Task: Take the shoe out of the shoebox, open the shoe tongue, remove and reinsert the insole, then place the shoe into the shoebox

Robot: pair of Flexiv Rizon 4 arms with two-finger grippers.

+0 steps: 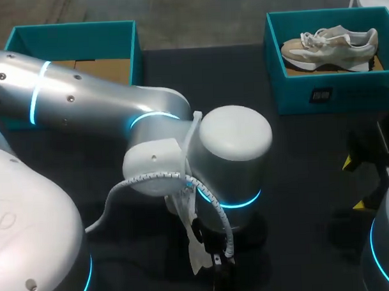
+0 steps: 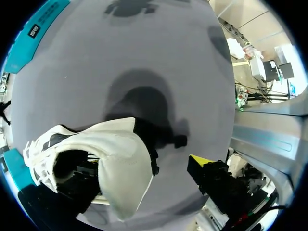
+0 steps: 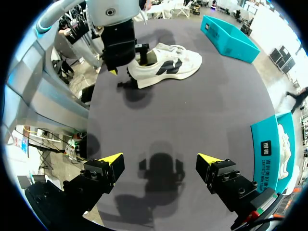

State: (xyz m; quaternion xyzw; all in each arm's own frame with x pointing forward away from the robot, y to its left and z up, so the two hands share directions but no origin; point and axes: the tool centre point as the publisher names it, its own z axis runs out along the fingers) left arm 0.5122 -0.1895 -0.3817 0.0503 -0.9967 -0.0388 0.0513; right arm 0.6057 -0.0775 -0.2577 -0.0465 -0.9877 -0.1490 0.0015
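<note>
A white shoe (image 3: 163, 65) with a black side mark lies on the dark table, outside the boxes. In the head view the white shoe (image 1: 195, 247) is hidden under my left arm. My left gripper (image 2: 154, 166) stands open at the heel: one finger is down inside the shoe's (image 2: 110, 159) opening, the yellow-tipped finger (image 2: 199, 161) is outside and clear of it. My right gripper (image 3: 160, 161) hangs open over bare table, far from the shoe. In the head view my right gripper (image 1: 352, 183) is at the right edge.
A teal shoebox (image 1: 326, 83) at the back right holds a beige shoe (image 1: 328, 44). A second teal box (image 1: 72, 35) stands at the back left. My left arm (image 1: 182, 146) covers the table's middle.
</note>
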